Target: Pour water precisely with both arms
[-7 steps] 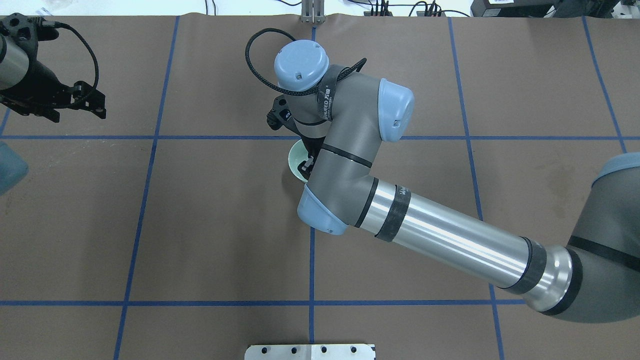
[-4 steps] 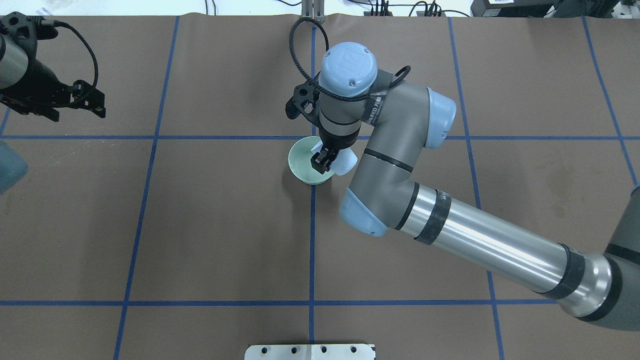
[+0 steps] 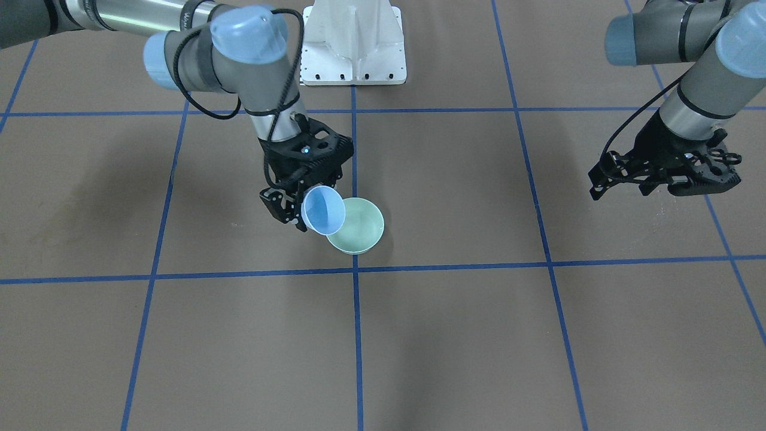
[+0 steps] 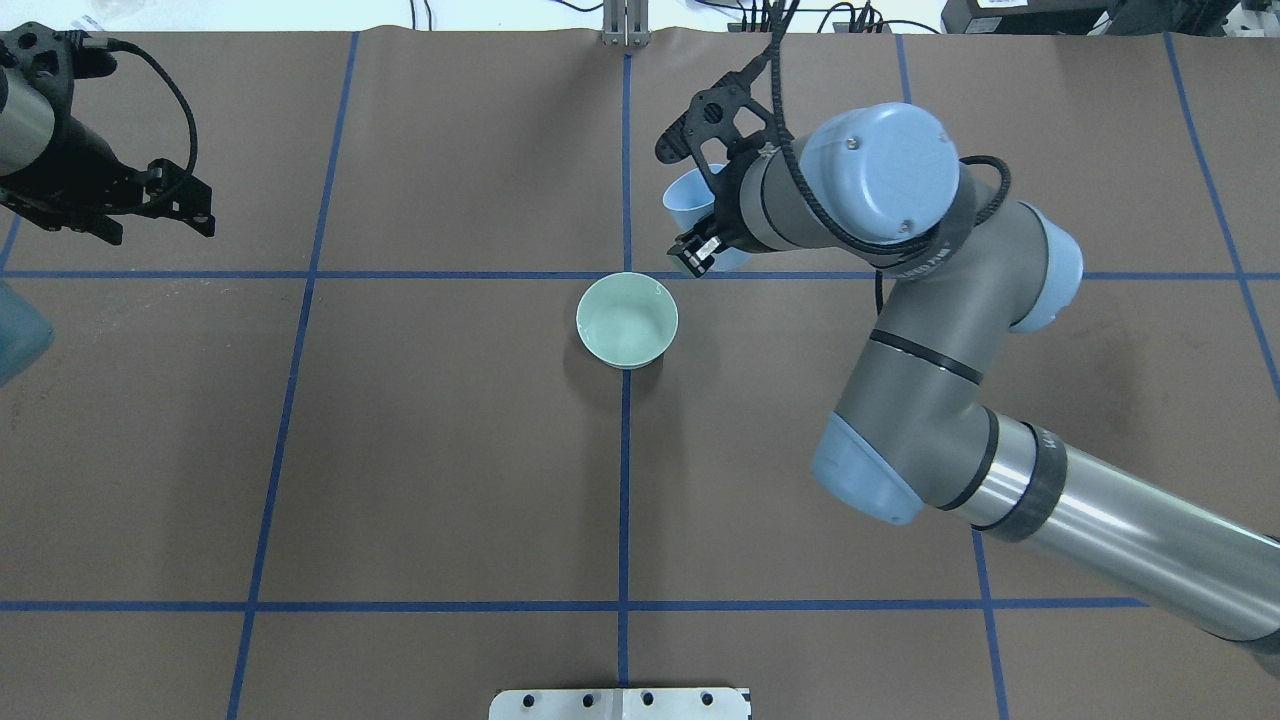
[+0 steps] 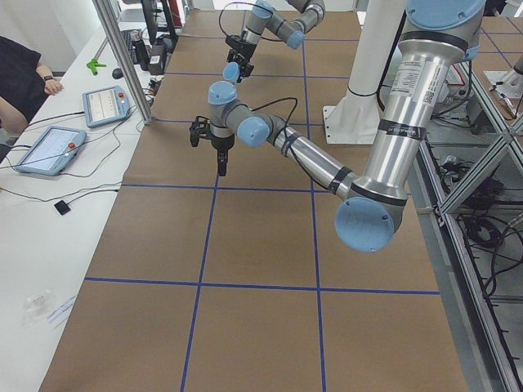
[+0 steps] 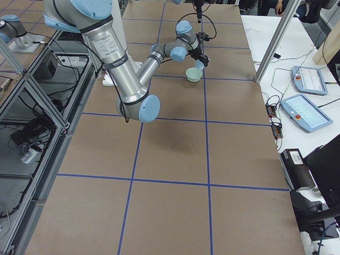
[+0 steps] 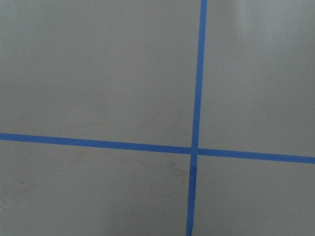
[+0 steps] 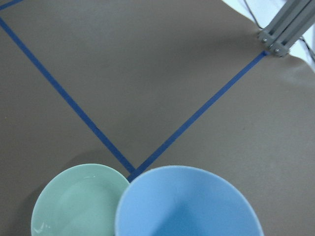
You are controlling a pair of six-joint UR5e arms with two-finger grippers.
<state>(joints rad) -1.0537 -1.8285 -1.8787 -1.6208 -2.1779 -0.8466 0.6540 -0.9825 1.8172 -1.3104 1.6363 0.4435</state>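
My right gripper (image 4: 700, 235) is shut on a light blue cup (image 4: 688, 205) and holds it tilted, mouth still upward, in the air, just behind and right of a pale green bowl (image 4: 627, 320). The bowl stands upright at the table's centre on a blue tape crossing. In the front-facing view the cup (image 3: 323, 209) has its mouth towards the camera and overlaps the bowl's rim (image 3: 359, 227). The right wrist view shows the cup's rim (image 8: 187, 206) beside the glossy bowl (image 8: 78, 201). My left gripper (image 4: 150, 215) hangs open and empty at the far left.
The white bolted pedestal (image 3: 353, 42) stands at the robot's side of the table. A metal post (image 4: 625, 25) rises at the far edge. Blue tape lines (image 7: 197, 147) divide the brown mat. Tablets (image 5: 102, 102) lie on a side table.
My right arm has swung from over the bowl forward and slightly right, carrying the blue cup off the bowl, which now shows whole. The left arm has stayed still.
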